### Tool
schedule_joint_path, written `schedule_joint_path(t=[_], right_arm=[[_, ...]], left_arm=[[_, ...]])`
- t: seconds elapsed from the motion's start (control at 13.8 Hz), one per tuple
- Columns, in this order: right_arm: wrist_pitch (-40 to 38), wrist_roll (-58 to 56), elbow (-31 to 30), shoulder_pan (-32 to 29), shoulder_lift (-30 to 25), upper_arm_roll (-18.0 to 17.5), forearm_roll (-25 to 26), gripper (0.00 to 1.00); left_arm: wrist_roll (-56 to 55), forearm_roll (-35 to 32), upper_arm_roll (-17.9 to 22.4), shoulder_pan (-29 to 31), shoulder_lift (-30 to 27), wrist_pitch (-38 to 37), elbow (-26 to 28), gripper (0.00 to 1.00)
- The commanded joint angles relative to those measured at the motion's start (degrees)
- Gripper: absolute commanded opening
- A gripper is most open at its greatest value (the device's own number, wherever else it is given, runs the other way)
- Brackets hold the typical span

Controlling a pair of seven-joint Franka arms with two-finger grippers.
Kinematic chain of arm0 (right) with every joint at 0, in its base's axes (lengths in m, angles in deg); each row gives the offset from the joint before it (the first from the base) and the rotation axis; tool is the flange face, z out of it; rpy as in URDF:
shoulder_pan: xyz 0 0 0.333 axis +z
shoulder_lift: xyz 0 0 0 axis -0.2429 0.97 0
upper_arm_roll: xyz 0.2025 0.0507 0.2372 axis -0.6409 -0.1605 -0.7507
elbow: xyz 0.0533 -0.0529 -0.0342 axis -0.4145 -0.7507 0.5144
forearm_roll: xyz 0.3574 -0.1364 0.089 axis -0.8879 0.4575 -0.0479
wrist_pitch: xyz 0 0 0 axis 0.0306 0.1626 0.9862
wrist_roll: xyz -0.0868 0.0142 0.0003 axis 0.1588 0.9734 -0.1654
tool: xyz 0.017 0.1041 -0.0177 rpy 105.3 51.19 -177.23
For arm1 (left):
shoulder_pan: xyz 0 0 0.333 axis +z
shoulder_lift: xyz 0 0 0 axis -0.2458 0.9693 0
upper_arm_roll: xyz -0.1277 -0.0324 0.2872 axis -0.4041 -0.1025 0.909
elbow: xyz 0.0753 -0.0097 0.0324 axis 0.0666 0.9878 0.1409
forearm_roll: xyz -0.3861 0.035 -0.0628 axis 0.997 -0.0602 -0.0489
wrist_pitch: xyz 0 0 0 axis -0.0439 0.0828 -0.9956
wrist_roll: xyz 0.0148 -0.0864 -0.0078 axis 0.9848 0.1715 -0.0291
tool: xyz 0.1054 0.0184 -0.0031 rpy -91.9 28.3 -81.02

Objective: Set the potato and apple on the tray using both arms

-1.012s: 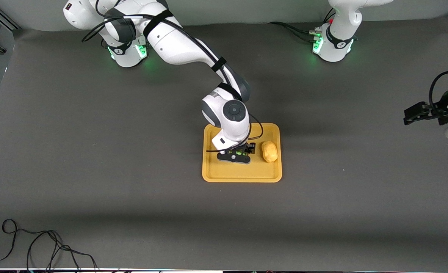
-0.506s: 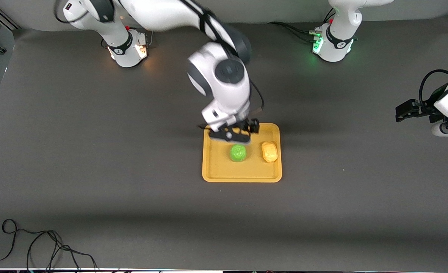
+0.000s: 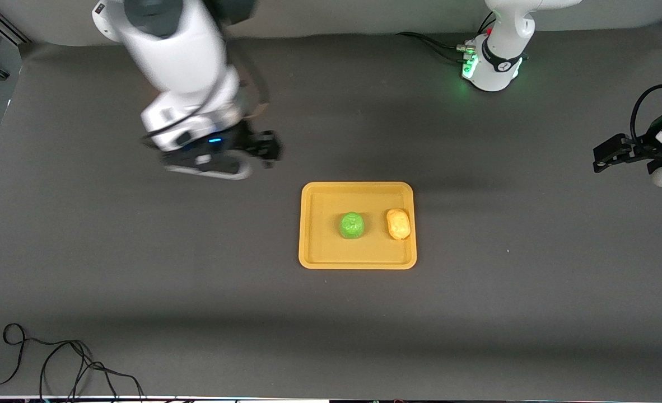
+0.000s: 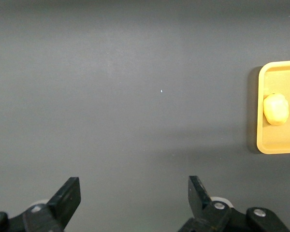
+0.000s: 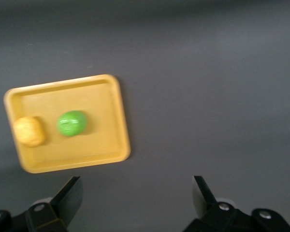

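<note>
The yellow-orange tray (image 3: 322,246) lies mid-table. The lime-green apple (image 3: 352,225) rests on it near the middle. The yellow-orange potato (image 3: 398,223) rests beside it, toward the left arm's end. My right gripper (image 3: 268,149) is open and empty, raised over bare table off the tray's corner toward the right arm's base. My left gripper (image 3: 600,159) is open and empty, over the table's left-arm end. The right wrist view shows its gripper (image 5: 136,193), the tray (image 5: 101,96), apple (image 5: 71,123) and potato (image 5: 29,131). The left wrist view shows its gripper (image 4: 134,193), the tray's edge (image 4: 280,140) and the potato (image 4: 276,108).
A dark grey mat (image 3: 196,280) covers the table. A loose black cable (image 3: 56,358) lies at the near corner toward the right arm's end. Cables (image 3: 432,45) run to the left arm's base.
My right gripper opened, left the apple on the tray, then rose and swung away toward its base. The left gripper shifted only slightly.
</note>
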State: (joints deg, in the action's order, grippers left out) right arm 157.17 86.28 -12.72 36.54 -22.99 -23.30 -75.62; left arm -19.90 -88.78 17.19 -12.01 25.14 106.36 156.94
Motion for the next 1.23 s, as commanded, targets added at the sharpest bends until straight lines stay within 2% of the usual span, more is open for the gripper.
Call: schedule_joint_path(t=[0.0,0.07,0.29,0.36,0.58,0.72,0.87,1.01,1.16], right_arm=[[1.12,-11.14,-9.88,1.0,-7.71,7.12,0.9,1.0],[1.21,-14.83,-11.29,-1.27,-9.12,7.93,0.9,1.0],[2.26,-23.45,-15.25,-10.49,-13.17,7.23,2.3,1.0],[3.05,-27.22,-16.65,-15.13,-14.14,4.97,2.57,1.0],[4.99,-33.31,-20.09,-33.14,-16.16,-7.93,2.66,1.0],[5.08,-33.59,-20.45,-42.47,-16.34,-15.93,2.92,1.0],[4.99,-33.5,-20.45,-51.61,-16.52,-25.42,5.11,1.0],[4.99,-33.15,-20.45,-56.03,-16.52,-30.11,5.29,1.0],[4.99,-32.89,-20.27,-55.61,-16.52,-30.47,6.69,1.0]], left_arm=[[0.65,-0.16,0.54,0.33,-0.32,-1.31,-0.4,0.99],[0.74,0.02,0.55,0.85,-0.32,-2.1,-0.48,0.99],[0.48,0.11,0.37,1.21,-0.15,-2.38,-0.22,0.99],[0.48,0.63,0.29,1.04,-0.15,-2.64,-0.22,0.99],[0.56,2.66,0.28,0.95,-0.15,-4.04,-0.57,0.99],[0.57,2.13,0.28,1.12,0.11,-3.43,-0.31,0.99],[0.65,1.69,0.37,1.21,0.12,-2.73,-0.13,0.99],[0.65,1.51,0.37,1.39,-0.15,-2.99,-0.13,0.99],[0.48,1.43,0.46,1.3,0.38,-2.9,-0.13,0.99]])
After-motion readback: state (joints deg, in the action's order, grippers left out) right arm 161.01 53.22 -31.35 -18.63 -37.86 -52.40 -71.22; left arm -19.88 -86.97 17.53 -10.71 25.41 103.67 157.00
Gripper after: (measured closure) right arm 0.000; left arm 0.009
